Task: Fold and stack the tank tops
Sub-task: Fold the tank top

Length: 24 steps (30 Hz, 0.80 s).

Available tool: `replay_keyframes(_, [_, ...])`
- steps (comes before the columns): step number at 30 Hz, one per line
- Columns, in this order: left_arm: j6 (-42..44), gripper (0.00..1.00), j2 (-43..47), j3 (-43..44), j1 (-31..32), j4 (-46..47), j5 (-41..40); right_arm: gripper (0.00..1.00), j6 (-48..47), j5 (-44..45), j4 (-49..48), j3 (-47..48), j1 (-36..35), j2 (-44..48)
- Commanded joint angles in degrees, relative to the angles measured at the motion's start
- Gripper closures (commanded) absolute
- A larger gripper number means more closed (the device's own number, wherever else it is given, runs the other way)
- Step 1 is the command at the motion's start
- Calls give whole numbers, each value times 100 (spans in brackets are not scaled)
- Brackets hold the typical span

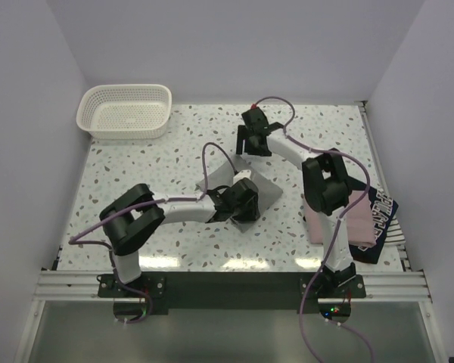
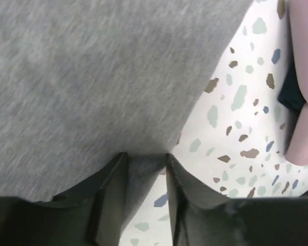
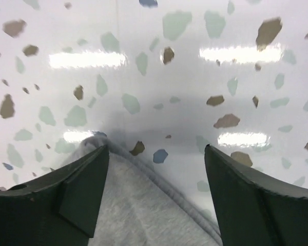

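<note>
Grey cloth tank top (image 1: 266, 190) lies half-folded at the centre of the speckled table (image 1: 136, 174), its near edge between the left claw's parted fingers, the right claw (image 1: 251, 148) spread over its far corner; the dusty pink top (image 1: 357, 219) and navy lettered top (image 1: 384, 219) seem already stacked at right.

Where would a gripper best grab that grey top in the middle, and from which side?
Probably a hemmed edge or corner, from above. The grey tank top lies flat on the table, so only its rim can be pinched. The right gripper hangs open over the far hem; the near edge sits inside the left gripper.
</note>
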<state>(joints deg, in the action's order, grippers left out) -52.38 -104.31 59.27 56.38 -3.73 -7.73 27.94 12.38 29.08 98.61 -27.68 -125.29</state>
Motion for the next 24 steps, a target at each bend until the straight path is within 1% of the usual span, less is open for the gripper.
replay_keyframes(1, [-98,57,306,541,-13,-48,52,20,-272,-61,-17,519,210,338])
replay_keyframes(4, [139,53,464,849,-57,-330,-10,16,-88,-104,177,449,500,891])
replay_keyframes(7, [298,51,824,894,-92,-550,-10,15,211,-17,466,19,632,1647])
replay_keyframes(9, [360,51,1166,929,-171,-944,-27,16,570,-25,669,-595,632,2033])
replay_keyframes(10, [404,51,1307,903,-197,-1233,-36,17,711,-60,626,-910,624,2531])
replay_keyframes(11, [465,50,1630,876,-293,-1358,-36,18,1026,-156,486,-1644,624,2771])
replay_keyframes(12, [587,50,1807,781,-329,-1481,-36,18,1203,-279,363,-2069,571,3078])
replay_keyframes(13, [667,49,1974,719,-382,-1682,-19,19,1379,-271,257,-2874,536,3595])
replay_keyframes(14, [746,49,2324,666,-495,-1771,69,19,1772,-228,91,-3256,484,3904])
replay_keyframes(16, [922,49,2669,420,-610,-1973,209,19,2187,-175,-112,-3969,273,4397])
replay_keyframes(17, [975,49,2992,315,-732,-2000,375,19,2624,-149,-357,-4572,176,4869])
replay_keyframes(18, [1071,48,3161,96,-760,-2018,447,19,2820,-70,-472,-4831,-94,5039])
replay_keyframes(20, [1142,49,3591,-81,-839,-2105,552,18,3337,299,-666,-5262,-377,5391])
replay_keyframes(21, [1221,48,3706,-238,-839,-2132,570,18,3462,361,-745,-5360,-587,5436])
replay_keyframes(24, [1344,48,4059,-529,-883,-2272,588,18,4077,624,-860,-5641,-808,5411])
